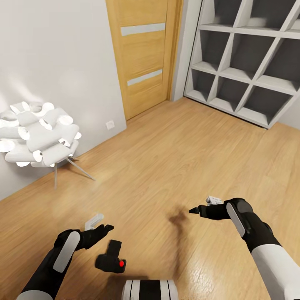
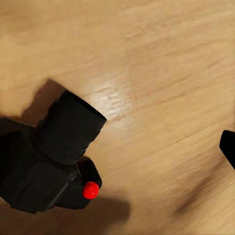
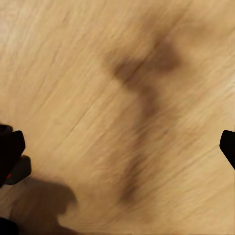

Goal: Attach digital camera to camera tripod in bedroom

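The digital camera (image 1: 111,259), black with a red round button, seems to lie on the light wood floor (image 1: 175,158), its shadow touching it. My left gripper (image 1: 104,228) hovers just above and beside it, fingers apart, nothing between them. In the left wrist view the camera (image 2: 54,156) points its lens away from me; one fingertip (image 2: 228,148) sits far off it, and the other is hidden behind the camera body. My right gripper (image 1: 195,210) is open over bare floor, to the right of the camera. An edge of the camera (image 3: 18,170) peeks into the right wrist view. The camera tripod is out of view.
A white sculptural floor lamp (image 1: 39,135) on thin metal legs stands by the left wall. A closed wooden door (image 1: 143,54) is ahead, with a white and grey cubby shelf (image 1: 250,62) to its right. My own base (image 1: 150,290) sits just behind the camera.
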`<state>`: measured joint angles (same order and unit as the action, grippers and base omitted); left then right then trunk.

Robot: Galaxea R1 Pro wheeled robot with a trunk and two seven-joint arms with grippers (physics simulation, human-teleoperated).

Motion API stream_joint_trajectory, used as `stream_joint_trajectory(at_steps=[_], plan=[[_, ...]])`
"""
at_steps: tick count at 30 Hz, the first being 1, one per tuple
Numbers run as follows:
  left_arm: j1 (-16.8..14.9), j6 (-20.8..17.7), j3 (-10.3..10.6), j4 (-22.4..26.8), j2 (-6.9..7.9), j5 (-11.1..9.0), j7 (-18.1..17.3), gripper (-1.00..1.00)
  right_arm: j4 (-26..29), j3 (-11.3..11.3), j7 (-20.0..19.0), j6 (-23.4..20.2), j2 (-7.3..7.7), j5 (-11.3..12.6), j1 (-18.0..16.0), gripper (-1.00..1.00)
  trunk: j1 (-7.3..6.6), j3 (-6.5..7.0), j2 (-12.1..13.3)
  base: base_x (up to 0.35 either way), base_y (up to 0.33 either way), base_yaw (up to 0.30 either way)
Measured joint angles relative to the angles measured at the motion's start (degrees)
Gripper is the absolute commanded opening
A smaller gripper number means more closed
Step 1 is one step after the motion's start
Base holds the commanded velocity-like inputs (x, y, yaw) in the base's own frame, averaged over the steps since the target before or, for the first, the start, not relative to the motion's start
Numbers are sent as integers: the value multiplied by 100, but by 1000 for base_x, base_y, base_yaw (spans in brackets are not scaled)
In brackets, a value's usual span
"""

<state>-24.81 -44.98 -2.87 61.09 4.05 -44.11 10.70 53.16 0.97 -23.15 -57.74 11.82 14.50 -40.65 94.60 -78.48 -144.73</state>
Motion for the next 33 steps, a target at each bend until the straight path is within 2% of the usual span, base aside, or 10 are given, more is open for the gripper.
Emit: stream_joint_trajectory(at_steps=[3, 7, 11, 13, 19, 20, 22, 26, 30, 33], plan=[[-2, -13, -3, 18, 9, 4, 8, 100, 200, 4, -110, -207, 0, 5, 0, 100, 8, -66, -4, 0, 0, 0], [-4, -75, 3, 364, 272, 11, 7, 100, 330, 1, -253, -209, 0, 3, 1, 100, 18, -155, -9, 0, 0, 0], [-4, -291, 42, 1141, 834, 13, -10, 100, 361, -1, -296, -208, 0, -8, 0, 100, 28, -244, -15, 0, 0, 0], [-3, -609, 50, 1524, 1234, -5, -32, 100, 368, -1, -306, -208, 0, -12, 0, 100, 33, -288, -17, 0, 0, 0], [-4, -1236, 14, 1878, 1976, -53, -59, 100, 374, -7, -313, -208, 0, -6, 0, 100, 49, -421, -25, 0, 0, 0], [-3, -1322, 16, 1923, 2178, -52, -63, 100, 378, -8, -316, -208, 0, 4, 1, 100, 51, -443, -27, 0, 0, 0], [-3, -1378, 28, 1955, 2365, -81, -66, 100, 380, -9, -324, -208, 0, 16, 0, 100, 57, -488, -29, 0, 0, 0], [-1, -1437, 59, 2004, 2622, -86, -69, 100, 383, -9, -411, -209, 0, 35, -1, 100, 67, -576, -35, 0, 0, 0], [-2, -1454, 158, 2021, 2698, -91, -70, 100, 386, -9, -557, -208, 4, 37, -1, 100, 77, -665, -40, 0, 0, 0], [-1, -1463, 517, 2017, 2724, -69, -72, 100, 391, -9, -690, -207, 7, 18, 0, 100, 85, -732, -44, 0, 0, 0]])
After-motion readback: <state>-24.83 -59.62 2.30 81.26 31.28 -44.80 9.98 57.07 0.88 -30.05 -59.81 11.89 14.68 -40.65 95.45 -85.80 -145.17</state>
